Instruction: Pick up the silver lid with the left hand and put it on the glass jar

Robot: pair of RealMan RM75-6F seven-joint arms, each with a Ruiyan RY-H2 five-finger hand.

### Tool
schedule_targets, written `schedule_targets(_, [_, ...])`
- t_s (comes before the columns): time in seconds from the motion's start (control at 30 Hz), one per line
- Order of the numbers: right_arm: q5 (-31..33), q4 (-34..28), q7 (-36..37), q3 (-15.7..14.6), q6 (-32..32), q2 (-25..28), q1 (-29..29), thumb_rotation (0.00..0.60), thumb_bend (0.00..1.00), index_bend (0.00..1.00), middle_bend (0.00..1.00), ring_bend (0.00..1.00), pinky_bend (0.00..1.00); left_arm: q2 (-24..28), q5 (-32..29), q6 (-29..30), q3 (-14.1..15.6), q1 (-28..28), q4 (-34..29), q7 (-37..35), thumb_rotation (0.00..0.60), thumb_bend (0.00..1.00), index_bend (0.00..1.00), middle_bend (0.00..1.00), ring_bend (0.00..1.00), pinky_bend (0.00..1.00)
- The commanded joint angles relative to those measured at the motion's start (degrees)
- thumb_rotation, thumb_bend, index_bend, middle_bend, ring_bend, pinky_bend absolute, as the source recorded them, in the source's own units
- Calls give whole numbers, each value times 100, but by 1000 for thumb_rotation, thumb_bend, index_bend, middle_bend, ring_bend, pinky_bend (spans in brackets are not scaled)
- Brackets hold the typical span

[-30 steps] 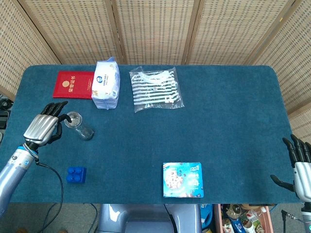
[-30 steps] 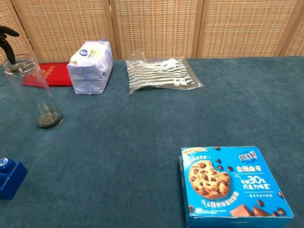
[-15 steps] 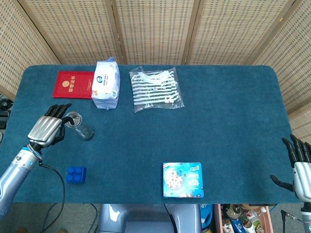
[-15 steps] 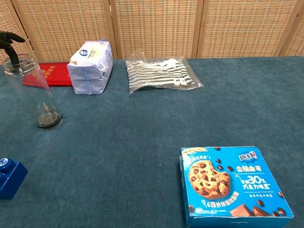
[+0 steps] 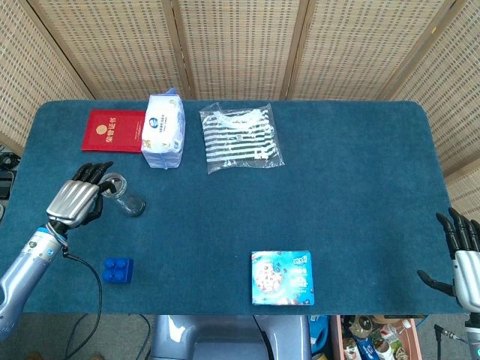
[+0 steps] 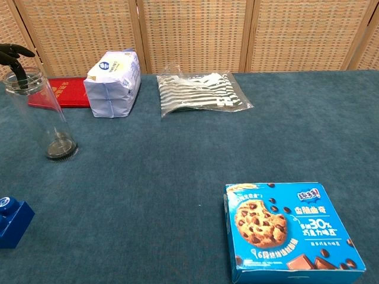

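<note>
The glass jar (image 5: 124, 194) stands upright at the left of the table, and its open mouth (image 6: 23, 77) has nothing on it. My left hand (image 5: 74, 200) hovers just left of the jar, its dark fingertips (image 6: 13, 52) over the rim. The silver lid shows in neither view. My right hand (image 5: 464, 257) rests off the table's right front corner, fingers spread and holding nothing.
A blue toy brick (image 5: 118, 270) lies in front of the jar. Behind it are a red booklet (image 5: 114, 131) and a white tissue pack (image 5: 164, 130). A striped cloth in a clear bag (image 5: 241, 138) lies at the back middle, and a cookie box (image 5: 282, 277) near the front.
My left hand has crept right and slightly forward, bringing its fingertips closer over the jar mouth. The jar and the right hand have stayed put.
</note>
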Motion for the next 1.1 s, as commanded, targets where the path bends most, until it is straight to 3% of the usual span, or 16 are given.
schedule_targets(0.03, [-6,-3,-4,-1,0,0,1,600,0,0,0,0,0,6,-11,16,-12,1,-14,-6,600,862,395,0,0,0])
schedule_targets(0.4, [3,-4,-16,0,-9,-3,6,600,0,0,0,0,0,316,330,398,-114,197,-198,-554,600,862,381,0,0,0])
schedule_targets(0.43, [-2,-6,-17,-3,-9,-4,5,600,0,0,0,0,0,397,386,502,-138,251,-243,-652,600,862,357,0,0,0])
schedule_targets(0.5, [-9,-8,-15,-5,-4,-2,3,600,0,0,0,0,0,537,433,689,-177,360,-327,-809,600,849,194,0,0,0])
schedule_targets(0.53, [-8,-9,-14,-4,-1,-2,1,600,0,0,0,0,0,603,440,782,-187,420,-367,-839,600,798,127,0,0,0])
schedule_targets(0.6, [-10,-17,-3,-1,9,8,-3,600,0,0,0,0,0,786,296,1105,-207,650,-513,-813,600,459,6,0,0,0])
schedule_targets(0.67, [-20,-16,11,-5,20,8,-10,600,0,0,0,0,0,927,177,1499,-167,944,-712,-703,600,196,0,0,0,0])
schedule_targets(0.7, [-24,-14,16,-5,26,8,-12,600,0,0,0,0,0,943,187,1658,-141,1058,-766,-690,600,140,0,0,0,0])
schedule_targets(0.87, [-40,-22,-33,-11,11,-2,-1,600,0,0,0,0,0,737,289,2774,147,1923,-733,-697,600,115,0,0,0,0])
schedule_targets(1.1, [-94,-29,-97,-25,61,-33,-16,600,0,0,0,0,0,208,583,3380,416,2506,-337,-750,600,111,0,0,0,0])
